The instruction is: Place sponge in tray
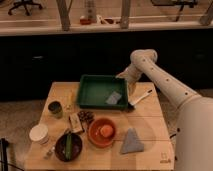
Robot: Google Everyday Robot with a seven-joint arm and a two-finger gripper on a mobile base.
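On the light wooden counter [150, 125] the dark green rectangular plastic tray [92, 92] is set at the rear. The white arm's gripper [122, 76] is held at its right rear corner; its opening cannot be told. A grey-blue flat sponge [114, 98] lies inside, by the right wall. A round orange-brown bowl [94, 138] and a grey wedge [132, 141] are seen in front.

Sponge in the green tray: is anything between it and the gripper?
Nothing visible. The sponge lies inside the tray near its right wall, and the gripper is at the tray's far right corner, only bare tray floor between.
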